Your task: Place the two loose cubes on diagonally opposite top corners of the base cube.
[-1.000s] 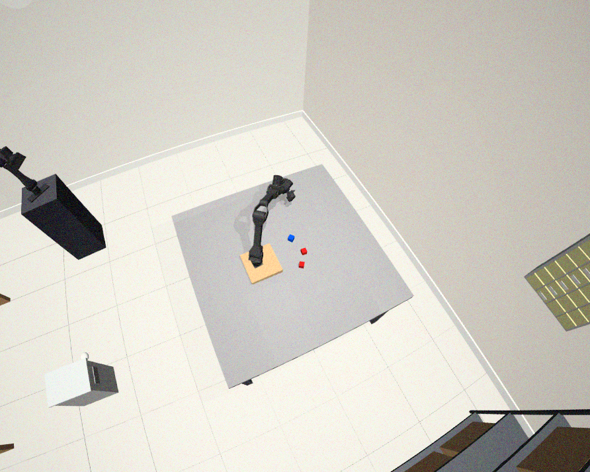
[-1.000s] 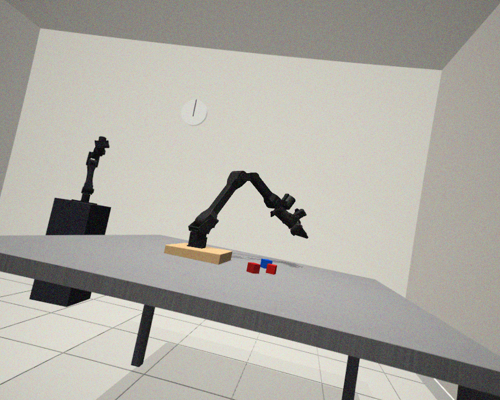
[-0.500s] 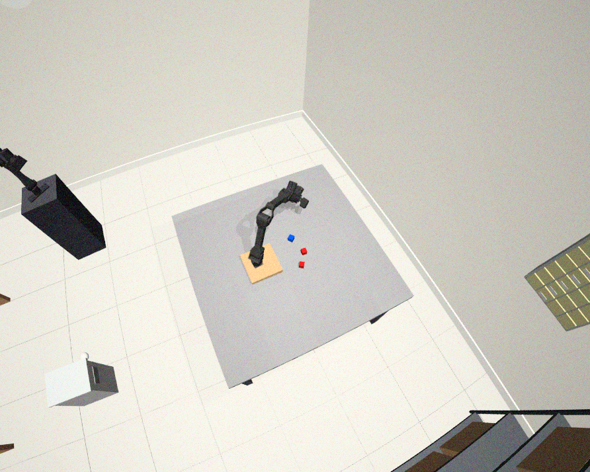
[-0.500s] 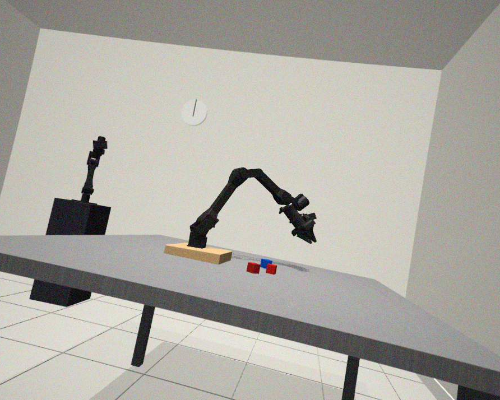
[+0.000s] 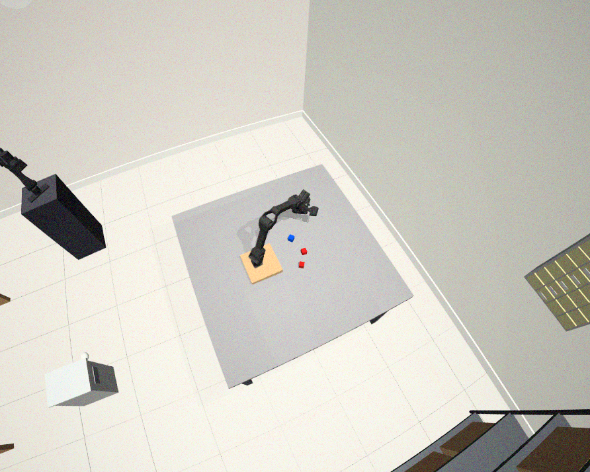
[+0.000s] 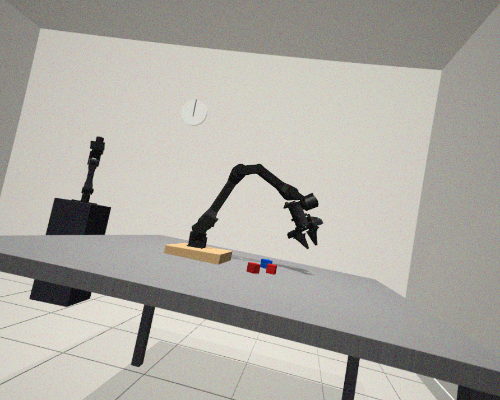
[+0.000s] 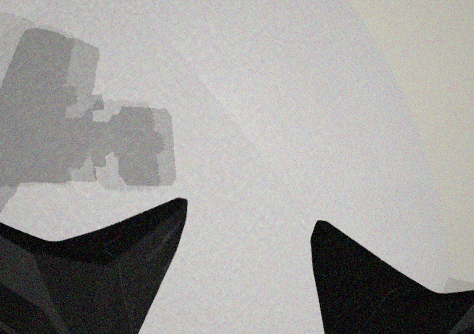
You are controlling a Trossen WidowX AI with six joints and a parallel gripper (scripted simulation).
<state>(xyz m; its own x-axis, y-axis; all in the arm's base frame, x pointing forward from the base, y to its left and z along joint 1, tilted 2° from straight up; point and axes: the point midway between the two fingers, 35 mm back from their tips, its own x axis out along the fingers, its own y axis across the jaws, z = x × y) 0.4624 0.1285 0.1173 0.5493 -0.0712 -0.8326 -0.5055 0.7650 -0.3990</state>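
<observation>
A blue cube (image 5: 290,237) (image 6: 265,263) stands on the grey table. One red cube (image 5: 303,250) (image 6: 271,269) and another red cube (image 5: 301,264) (image 6: 253,268) stand near it, apart from each other and from the blue one in the top view. All three rest at table level, with nothing stacked. My gripper (image 5: 309,203) (image 6: 311,246) (image 7: 251,220) is open and empty, fingers pointing down, high above the table and to the far side of the blue cube. No cube shows in the wrist view.
The arm stands on a wooden base board (image 5: 268,272) (image 6: 190,252), beside the cubes on the grey table (image 5: 285,314) (image 6: 112,258). The table's edge shows at the right of the wrist view. A second arm stands on a dark pedestal (image 5: 63,218) (image 6: 75,217) off the table.
</observation>
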